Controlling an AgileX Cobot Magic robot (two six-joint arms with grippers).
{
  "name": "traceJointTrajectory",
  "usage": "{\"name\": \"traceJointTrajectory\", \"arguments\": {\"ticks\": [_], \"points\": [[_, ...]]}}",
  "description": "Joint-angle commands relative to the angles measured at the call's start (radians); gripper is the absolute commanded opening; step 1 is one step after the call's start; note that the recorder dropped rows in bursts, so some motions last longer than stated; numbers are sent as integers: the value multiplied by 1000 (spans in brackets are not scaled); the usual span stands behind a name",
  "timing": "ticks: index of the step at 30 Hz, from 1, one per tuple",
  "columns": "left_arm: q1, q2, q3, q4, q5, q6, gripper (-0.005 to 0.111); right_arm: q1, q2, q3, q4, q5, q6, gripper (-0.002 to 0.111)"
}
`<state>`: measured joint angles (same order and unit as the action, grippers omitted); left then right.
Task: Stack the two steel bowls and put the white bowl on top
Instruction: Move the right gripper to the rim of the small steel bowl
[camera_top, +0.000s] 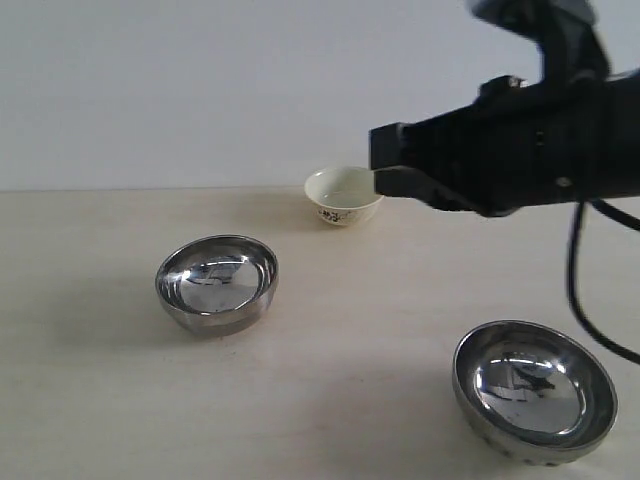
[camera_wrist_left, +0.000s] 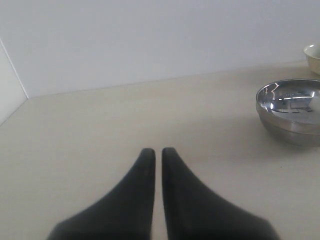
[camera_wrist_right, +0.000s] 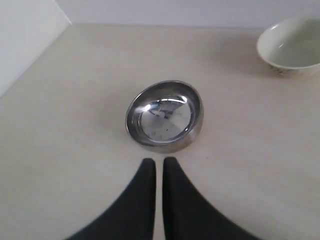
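Nothing is stacked yet. The two steel bowls sit well apart on the desk (camera_top: 90, 400): the left steel bowl (camera_top: 217, 283) is left of the middle and the right steel bowl (camera_top: 535, 392) is near the lower right corner of the exterior view. The white bowl (camera_top: 343, 195) stands upright further back, apart from both. The right end effector (camera_top: 378, 166) is held above the desk, overlapping the white bowl's rim in that view, with its jaws closed and nothing gripped. The left end effector (camera_wrist_left: 157, 151) is likewise seen closed and empty over bare desk.

The step in hand is judged to be the approach to a first steel bowl. To do it well, the jaws should be opened before the descent. One finger should be brought inside the rim and one outside, and the thin wall pinched firmly, since polished steel is likely to slip. The bowl should be lifted level, centred over the other steel bowl, and lowered until nested before release.

The right steel bowl is shown only by the exterior view, and the left end effector only by the left wrist view. In the right wrist view, what is judged to be the left steel bowl (camera_wrist_right: 165, 116) is seen from above, just ahead of the fingertips, with the white bowl (camera_wrist_right: 292, 47) off to one side. That alignment cannot be read from the exterior view. In the left wrist view a steel bowl, probably the same one, is caught at the frame's edge with a sliver of the white bowl (camera_wrist_left: 314, 57).
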<state>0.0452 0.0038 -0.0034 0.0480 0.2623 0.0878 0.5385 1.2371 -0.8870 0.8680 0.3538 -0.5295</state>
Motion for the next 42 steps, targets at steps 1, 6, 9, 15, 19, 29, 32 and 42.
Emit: {"name": "traceJointTrajectory", "arguments": {"ticks": [1,6,9,15,19,29,32,42], "points": [[2,-4,3,-7,-8,-10,4,11,193,-130,-2,78,-13,2],[2,-4,3,-7,-8,-10,4,11,383,-248,-2,117,9,33],[2,-4,3,-7,-8,-10,4,11,474,-319,-2,132,26,42],[2,-4,3,-7,-8,-10,4,11,623,-465,-152,170,168,42],[2,-4,3,-7,-8,-10,4,26,690,-562,-381,197,377,42],[2,-4,3,-7,-8,-10,4,78,839,-813,-593,304,596,42],[2,-4,3,-7,-8,-10,4,91,891,-862,-606,309,598,42],[2,-4,3,-7,-8,-10,4,98,1003,-894,-672,305,636,42]]}}
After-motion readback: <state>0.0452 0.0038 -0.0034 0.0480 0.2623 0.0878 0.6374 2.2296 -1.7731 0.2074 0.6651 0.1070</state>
